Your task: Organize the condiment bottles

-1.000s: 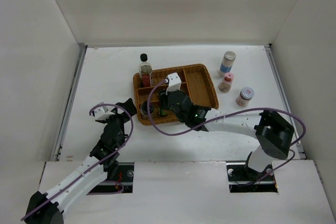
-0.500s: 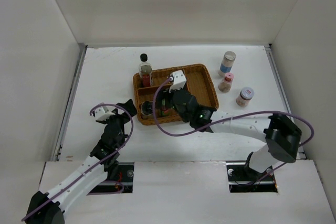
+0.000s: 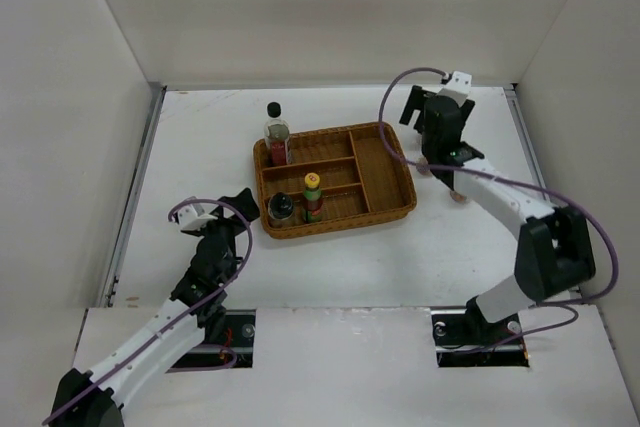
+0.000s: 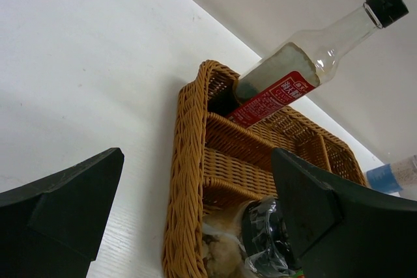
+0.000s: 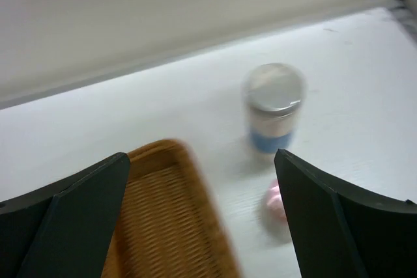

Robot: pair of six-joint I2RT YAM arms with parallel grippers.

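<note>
we now hover our right tool [image 5: 199,161], wide open and empty, by the blue-labelled bottle [image 5: 273,107], away from the tray [image 3: 385,162] where the yellow-capped bottle [image 3: 313,197] stands; our left tool [image 4: 195,154] gapes empty.

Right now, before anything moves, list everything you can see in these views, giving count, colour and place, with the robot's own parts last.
table: one, white, under everything
wicker tray: one, brown, divided, mid-table
tall bottle: one, clear, black cap, red label, tray's far-left compartment
short jar: one, black cap, tray's near-left corner
dark bottle: one, yellow cap, in the tray beside the short jar
blue-labelled jar: one, pale cap, on the table right of the tray
pink-capped jar: one, blurred, nearer than the blue-labelled jar
left gripper: black, open, facing the tray's left end
right gripper: black, open, above the blue-labelled jar
</note>
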